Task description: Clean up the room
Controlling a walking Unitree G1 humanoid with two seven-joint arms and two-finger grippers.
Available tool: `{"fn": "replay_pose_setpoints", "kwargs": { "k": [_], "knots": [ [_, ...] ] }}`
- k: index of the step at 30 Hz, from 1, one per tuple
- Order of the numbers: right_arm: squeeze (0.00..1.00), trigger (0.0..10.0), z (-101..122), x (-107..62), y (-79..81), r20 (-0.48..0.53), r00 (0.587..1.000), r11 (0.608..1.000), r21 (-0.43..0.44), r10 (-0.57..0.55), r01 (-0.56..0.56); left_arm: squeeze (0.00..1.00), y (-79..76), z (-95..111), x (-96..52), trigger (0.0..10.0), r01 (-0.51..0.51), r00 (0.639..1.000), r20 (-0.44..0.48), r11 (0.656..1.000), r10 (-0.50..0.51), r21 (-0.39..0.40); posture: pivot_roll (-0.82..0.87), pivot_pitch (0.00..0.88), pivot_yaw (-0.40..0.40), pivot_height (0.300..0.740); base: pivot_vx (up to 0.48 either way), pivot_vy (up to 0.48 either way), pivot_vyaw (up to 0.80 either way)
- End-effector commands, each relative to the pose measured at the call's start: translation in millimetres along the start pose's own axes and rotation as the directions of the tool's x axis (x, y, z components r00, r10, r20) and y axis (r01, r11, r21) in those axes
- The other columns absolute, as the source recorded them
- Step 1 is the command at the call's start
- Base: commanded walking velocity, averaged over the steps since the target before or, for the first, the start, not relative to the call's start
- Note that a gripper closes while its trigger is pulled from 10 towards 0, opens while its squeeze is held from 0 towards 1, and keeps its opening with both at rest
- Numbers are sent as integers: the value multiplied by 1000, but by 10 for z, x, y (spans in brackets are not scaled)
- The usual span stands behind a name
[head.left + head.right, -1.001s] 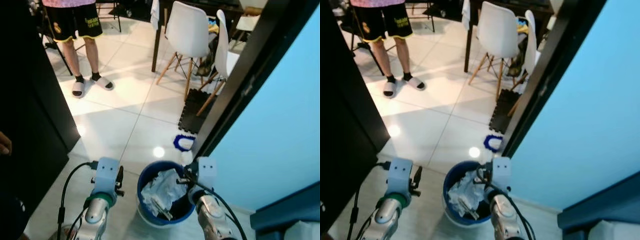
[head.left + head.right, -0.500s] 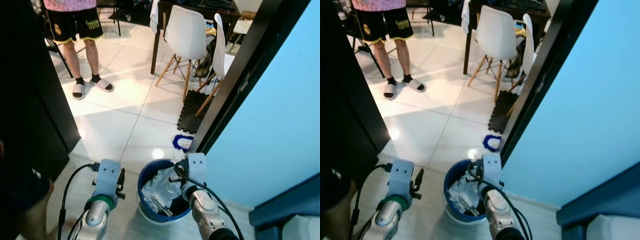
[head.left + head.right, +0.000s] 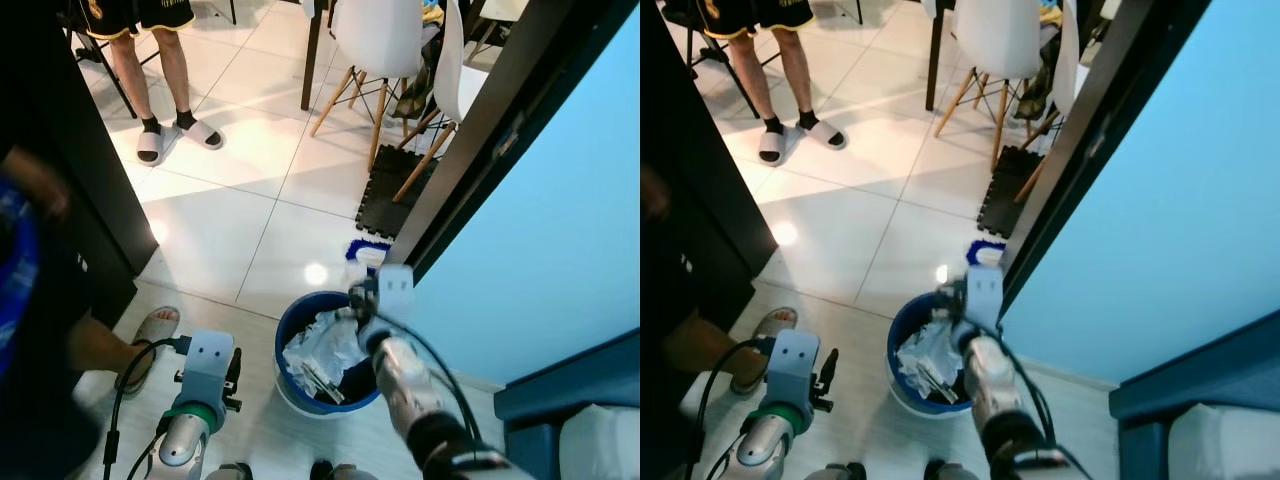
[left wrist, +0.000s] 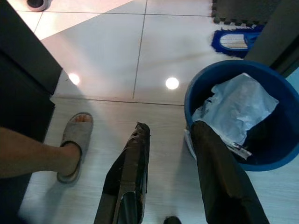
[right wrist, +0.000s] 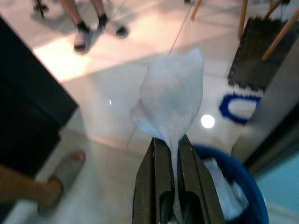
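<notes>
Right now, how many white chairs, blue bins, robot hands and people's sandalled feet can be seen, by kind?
White moulded chairs with wooden legs: 2
Round blue plastic bin: 1
Robot hands: 2, left hand, right hand
Sandalled feet: 3
Total: 8

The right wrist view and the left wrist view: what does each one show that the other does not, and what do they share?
Right wrist view alone: the right gripper pinching a white tissue, and a standing person's sandalled feet.
Left wrist view alone: the open left gripper, holding nothing.
Both: the blue bin with its crumpled plastic bag, the blue mop head, and a nearer foot in a grey slipper.
</notes>
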State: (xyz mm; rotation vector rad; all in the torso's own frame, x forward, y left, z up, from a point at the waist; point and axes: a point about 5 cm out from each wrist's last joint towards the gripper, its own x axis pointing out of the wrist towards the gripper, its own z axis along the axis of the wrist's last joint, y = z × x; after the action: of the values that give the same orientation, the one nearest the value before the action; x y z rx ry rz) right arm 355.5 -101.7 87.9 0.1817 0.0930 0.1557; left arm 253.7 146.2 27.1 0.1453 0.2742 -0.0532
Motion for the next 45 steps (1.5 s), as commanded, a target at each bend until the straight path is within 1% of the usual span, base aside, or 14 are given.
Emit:
{"fn": "replay_pose_setpoints", "kwargs": {
  "k": [1, 8, 9, 10, 11, 15, 16, 27, 29, 35, 38, 40, 44, 45],
  "knots": [
    [0, 10000, -9, 2, -71, -16, 999, 999, 33, -33, 34, 0, -6, -31, -14, 10000, 6, 1000, -22, 1000, -6, 3, 49, 211, 2, 740, 0, 0, 0],
    [0, 10000, 89, 53, -80, 8, 999, 999, 37, -34, 34, 0, -8, -28, -24, 10000, 8, 1000, -22, 1000, -8, 3, 52, 207, 2, 740, 0, 0, 0],
    [173, 10000, 71, 44, -76, 8, 999, 998, 48, -32, 31, 0, -9, -27, -28, 10000, 9, 1000, -22, 1000, -9, 3, 56, 209, 3, 740, 0, 0, 0],
    [173, 10000, 71, 44, -76, 8, 999, 998, 48, -32, 31, 0, -9, -27, -28, 10000, 9, 1000, -22, 1000, -9, 3, 56, 209, 3, 740, 0, 0, 0],
    [1000, 10000, 26, 20, -72, 5, 1000, 998, 59, -28, 28, 0, -10, -25, -30, 10000, 10, 1000, -23, 1000, -10, 3, 57, 207, 4, 740, 0, 0, 0],
    [1000, 10000, -41, -13, -75, -10, 999, 998, 53, -39, 39, 0, -12, -21, -28, 10000, 10, 1000, -24, 1000, -10, 3, 58, 206, 6, 740, 0, 0, 0],
    [0, 10000, -65, -24, -73, -16, 999, 998, 56, -40, 40, 0, -12, -20, -25, 10000, 11, 1000, -24, 1000, -11, 3, 58, 204, 5, 740, 0, 0, 0],
    [0, 10000, -232, -121, -100, -57, 998, 998, 54, -24, 27, 0, -11, 2, 6, 10000, 11, 1000, -21, 1000, -11, 4, 59, 189, 1, 740, 0, 0, 0],
    [0, 10000, -364, -213, -132, -88, 996, 999, 46, -15, 19, 0, -7, 8, 11, 10000, 10, 1000, -19, 1000, -10, 3, 61, 180, -2, 740, 0, 0, 0],
    [0, 10000, -525, -344, -189, -117, 993, 998, 50, -24, 30, 0, -2, 12, 20, 10000, 7, 1000, -15, 1000, -7, 2, 65, 161, -4, 740, 0, 0, 0],
    [0, 10000, -643, -470, -304, -138, 988, 995, 58, -68, 77, 0, -10, 6, 15, 10000, 6, 1000, -15, 1000, -6, -1, 62, 143, -1, 740, 0, 0, 0],
    [0, 10000, -661, -491, -324, -140, 987, 995, 59, -76, 85, 0, -12, 3, 13, 10000, 6, 1000, -15, 1000, -6, -2, 62, 143, -1, 740, 0, 0, 0],
    [0, 10000, -789, -653, -437, -161, 980, 991, 53, -116, 126, 0, -47, -56, -28, 10000, 26, 999, -26, 1000, -26, -5, 45, 108, 6, 740, 0, 0, 0],
    [0, 10000, -789, -653, -437, -161, 980, 991, 53, -116, 126, 0, -47, -56, -28, 10000, 26, 999, -26, 1000, -26, -5, 45, 108, 6, 740, 0, 0, 0]
  ]
}}
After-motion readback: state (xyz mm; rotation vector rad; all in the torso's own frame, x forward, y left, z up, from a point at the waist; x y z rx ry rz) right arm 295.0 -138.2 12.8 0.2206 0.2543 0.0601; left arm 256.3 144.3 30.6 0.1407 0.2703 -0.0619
